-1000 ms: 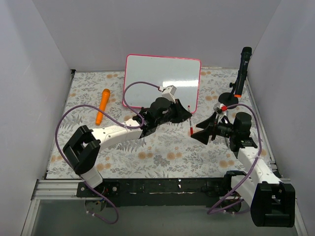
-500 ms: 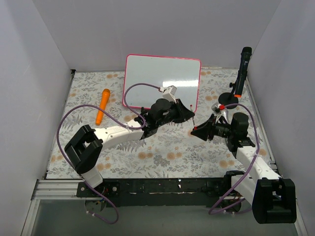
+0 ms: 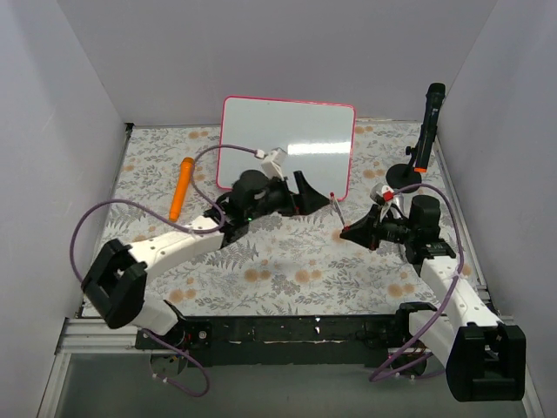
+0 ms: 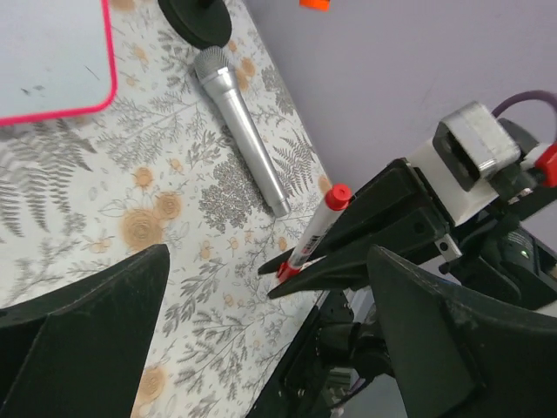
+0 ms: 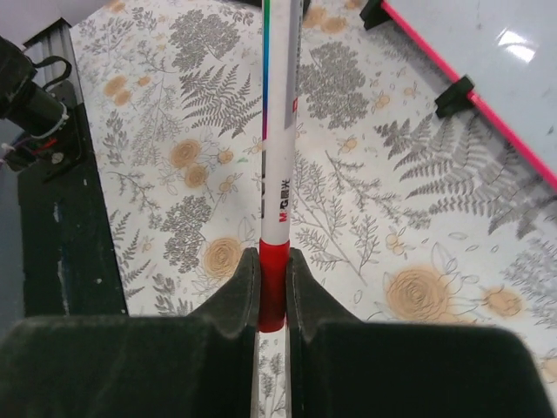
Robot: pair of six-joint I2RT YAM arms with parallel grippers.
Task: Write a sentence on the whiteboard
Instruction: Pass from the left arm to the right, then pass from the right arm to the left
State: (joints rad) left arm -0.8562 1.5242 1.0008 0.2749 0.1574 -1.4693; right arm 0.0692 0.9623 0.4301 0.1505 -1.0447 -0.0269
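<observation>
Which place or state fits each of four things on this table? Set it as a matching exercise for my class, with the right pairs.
Things
1. white marker pen with red cap
2. silver metal microphone
3. orange tapered stick
4. glossy white rectangular whiteboard with pink-red frame

Places or states
A. stands at the back of the flowered table
B. lies on the left side of the table
C. clamped in the right tool
D. lies on the right side, near the black round stand base

Pairs: 1-C; 2-D; 3-B; 4-A
</observation>
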